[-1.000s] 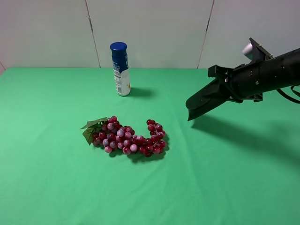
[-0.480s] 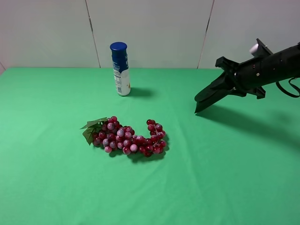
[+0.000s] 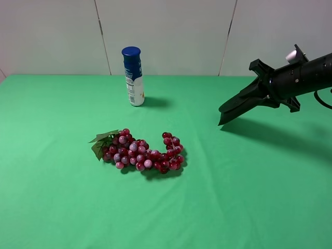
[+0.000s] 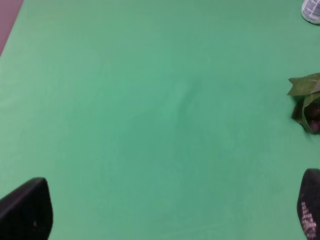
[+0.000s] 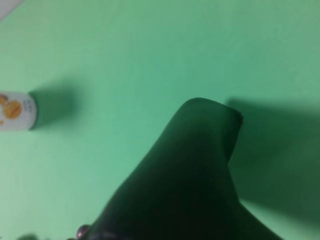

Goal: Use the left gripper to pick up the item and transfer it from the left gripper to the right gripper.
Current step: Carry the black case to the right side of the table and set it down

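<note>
The case (image 3: 236, 106) is hanging in the air above the green worktop (image 3: 233, 197), its near end clamped in the right hand (image 3: 262, 92); it is looking flat, light, fairly stiff and smooth, so gripping across its flat faces is probably suiting it best; the left hand (image 4: 167, 209) is gaping wide, holding nothing; grapes (image 3: 145, 153) and bottle (image 3: 133, 76) are sitting well apart from the case.

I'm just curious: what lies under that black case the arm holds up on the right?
Below the black case lie only bare green cloth and its shadow. In the right wrist view the case covers part of the cloth.
</note>
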Motion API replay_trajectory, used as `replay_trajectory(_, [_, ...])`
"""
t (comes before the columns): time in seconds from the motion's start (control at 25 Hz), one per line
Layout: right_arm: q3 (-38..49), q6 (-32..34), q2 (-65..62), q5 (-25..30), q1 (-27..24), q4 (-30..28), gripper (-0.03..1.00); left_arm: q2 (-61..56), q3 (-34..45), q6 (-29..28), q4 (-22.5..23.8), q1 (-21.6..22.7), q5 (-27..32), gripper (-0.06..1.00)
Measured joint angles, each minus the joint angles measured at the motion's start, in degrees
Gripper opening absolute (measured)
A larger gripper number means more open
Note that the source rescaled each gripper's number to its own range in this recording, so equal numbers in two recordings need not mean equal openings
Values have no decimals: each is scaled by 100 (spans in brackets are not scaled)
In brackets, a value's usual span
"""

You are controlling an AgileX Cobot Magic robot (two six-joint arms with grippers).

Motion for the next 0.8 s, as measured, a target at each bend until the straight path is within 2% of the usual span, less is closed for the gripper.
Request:
replay_trajectory(0.56, [0,146,0,43,0,-165,0,0,0,0,0,0,0,97])
replay_trajectory(0.6, [0,146,0,43,0,-165,6,0,0,0,0,0,0,97])
replay_trajectory(0.64, [0,146,0,43,0,-165,27,0,0,0,0,0,0,97])
replay_trajectory(0.68, [0,150,0,43,0,-165,55,0,0,0,0,0,0,97])
replay_trajectory(0.72, [0,150,0,43,0,-170,71,0,0,0,0,0,0,97])
replay_trajectory(0.76, [0,165,0,43,0,-199,83,0,0,0,0,0,0,97])
replay_trajectory(0.8, [0,182,0,43,0,-237,90,0,0,0,0,0,0,97])
